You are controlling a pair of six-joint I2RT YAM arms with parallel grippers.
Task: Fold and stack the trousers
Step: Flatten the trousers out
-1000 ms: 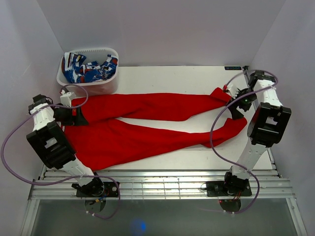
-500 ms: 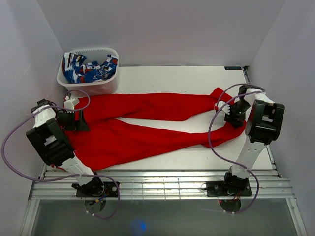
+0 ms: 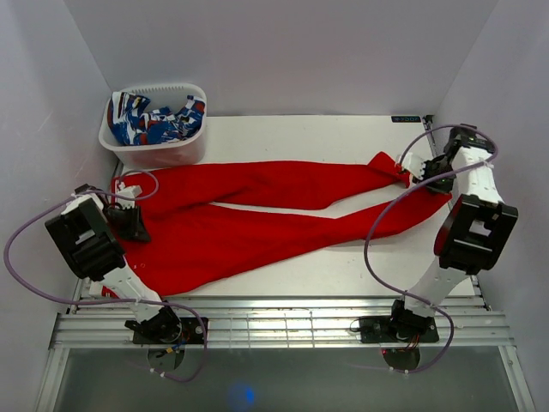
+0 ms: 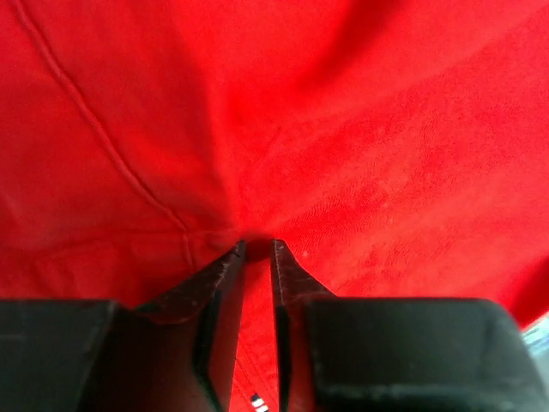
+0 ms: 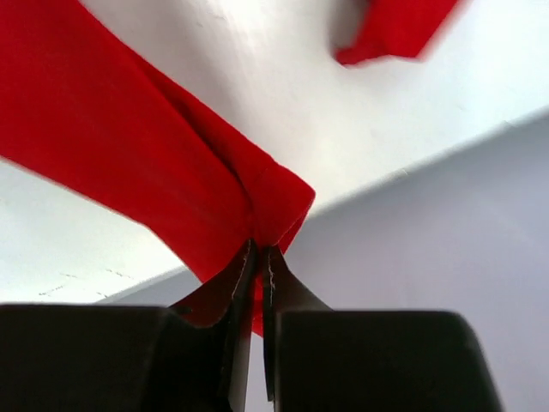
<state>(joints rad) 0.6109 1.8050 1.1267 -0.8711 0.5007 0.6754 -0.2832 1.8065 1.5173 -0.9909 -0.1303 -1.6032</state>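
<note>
The trousers point(image 3: 257, 232) are reading as soft, matt red cloth, finely textured, with a stitched seam showing close up. The worktop point(image 3: 326, 137) is looking smooth, white and faintly scuffed. The basket point(image 3: 159, 154) is showing white plastic. The left end effector point(image 4: 256, 251) and right end effector point(image 5: 259, 251) are showing matt black plastic.

The trousers point(image 3: 257, 236), of plain bright red soft cloth, are spread lengthwise across the tabletop. The waist is bunched at the left edge, and both legs are stretched toward the right edge in a narrow V. The near leg's cuff is pinched at the right edge.
</note>
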